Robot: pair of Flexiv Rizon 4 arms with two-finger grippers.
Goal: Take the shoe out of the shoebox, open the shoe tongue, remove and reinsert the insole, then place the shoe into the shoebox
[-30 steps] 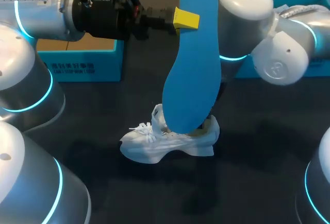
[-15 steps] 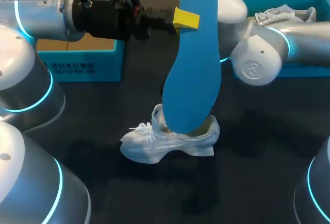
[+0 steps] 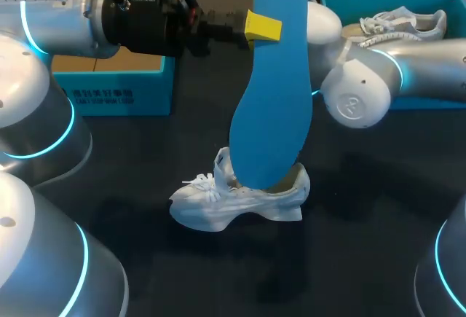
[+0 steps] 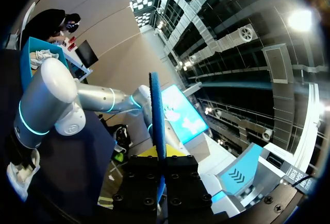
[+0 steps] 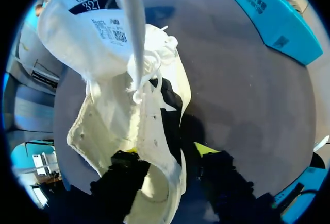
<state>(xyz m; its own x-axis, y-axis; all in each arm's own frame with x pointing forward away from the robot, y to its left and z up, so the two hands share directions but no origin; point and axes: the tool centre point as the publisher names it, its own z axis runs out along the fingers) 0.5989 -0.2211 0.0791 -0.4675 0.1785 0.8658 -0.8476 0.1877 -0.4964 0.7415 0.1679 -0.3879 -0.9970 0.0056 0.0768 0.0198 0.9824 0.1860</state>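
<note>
Dark table point(image 3: 364, 251), spare white sneaker point(image 3: 408, 22) at its far right.

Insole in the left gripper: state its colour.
The insole is bright blue, clearest in the head view.

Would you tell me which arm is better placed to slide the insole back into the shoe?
Left: the left gripper holds the insole roughly flat, high above the shoe.

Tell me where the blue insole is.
In the head view the blue insole is roughly flat, high above the table, pinched near its far end by the left claw, its near end overlapping the white shoe.
</note>
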